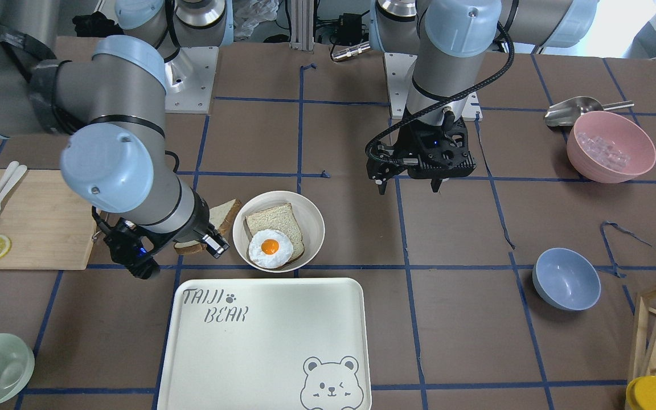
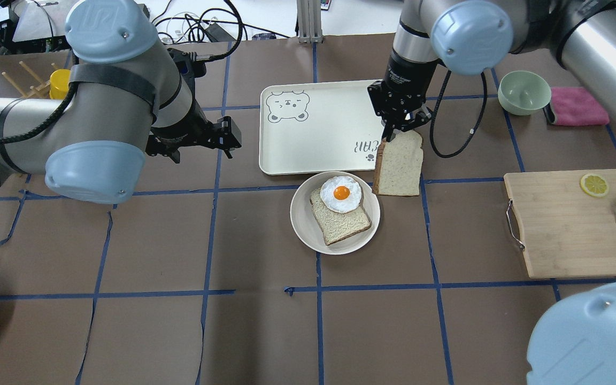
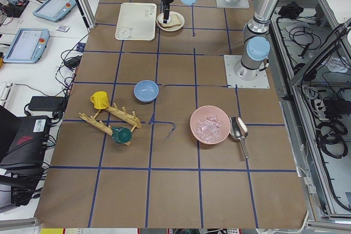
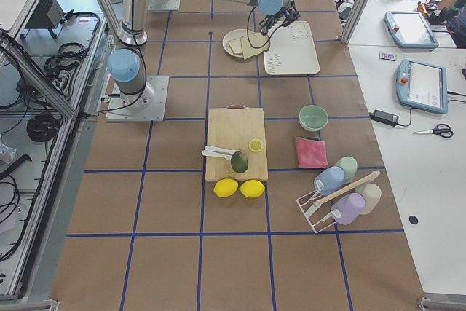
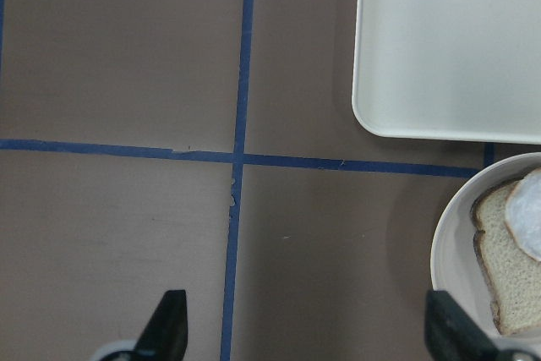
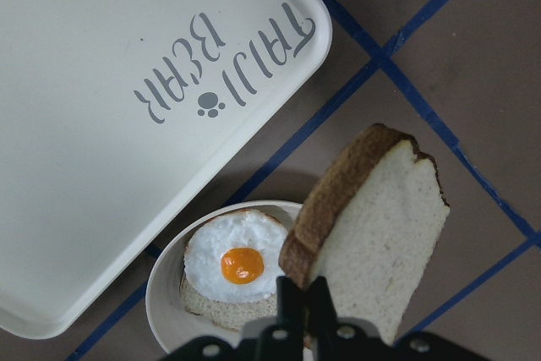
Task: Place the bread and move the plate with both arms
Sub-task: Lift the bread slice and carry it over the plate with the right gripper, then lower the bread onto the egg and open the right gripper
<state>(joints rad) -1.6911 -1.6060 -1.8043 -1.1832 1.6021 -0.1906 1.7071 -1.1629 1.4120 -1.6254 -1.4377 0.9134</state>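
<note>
My right gripper (image 2: 398, 128) is shut on the top edge of the bread (image 2: 399, 163), a pale slice with a brown crust. The slice hangs in the air just beside the cream plate (image 2: 300, 214), over the tray's corner; it also shows in the right wrist view (image 6: 380, 226). The plate holds a second slice (image 2: 343, 224) with a fried egg (image 2: 341, 193) on top. My left gripper (image 2: 228, 140) is open and empty, above the table to the left of the plate; its wrist view shows the fingertips (image 5: 169, 327) spread and the plate's rim (image 5: 448, 243).
The bear tray (image 2: 313, 139) lies just beyond the plate. A wooden cutting board (image 2: 559, 224) with a lemon slice lies to the right, with a mint bowl (image 2: 524, 92) and a pink cloth (image 2: 578, 106) beyond it. A blue bowl (image 1: 566, 279) and a pink bowl (image 1: 611, 146) stand on my left side.
</note>
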